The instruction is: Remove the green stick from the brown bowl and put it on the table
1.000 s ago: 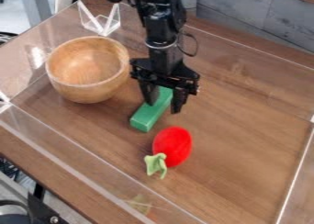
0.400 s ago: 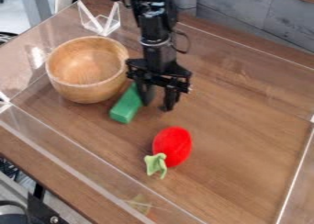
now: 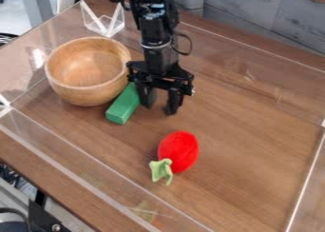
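The green stick (image 3: pixel 124 106) lies flat on the table (image 3: pixel 248 103), one end against the outside of the brown bowl (image 3: pixel 53 76). The bowl stands upright at the left and nothing shows inside it. My gripper (image 3: pixel 160 100) points straight down just right of the stick, its dark fingers (image 3: pixel 177 100) apart with nothing between them. The left finger stands close beside the stick's upper end; I cannot tell whether they touch.
A red strawberry toy (image 3: pixel 181 150) with a green leaf (image 3: pixel 162 171) lies in front of the gripper. Low clear walls (image 3: pixel 76 169) border the tabletop. A pale wire-like piece (image 3: pixel 105 23) stands at the back behind the bowl.
The green stick has slid left, from under the gripper to against the bowl's side. The gripper shifted slightly left and back, and its fingers closed somewhat.
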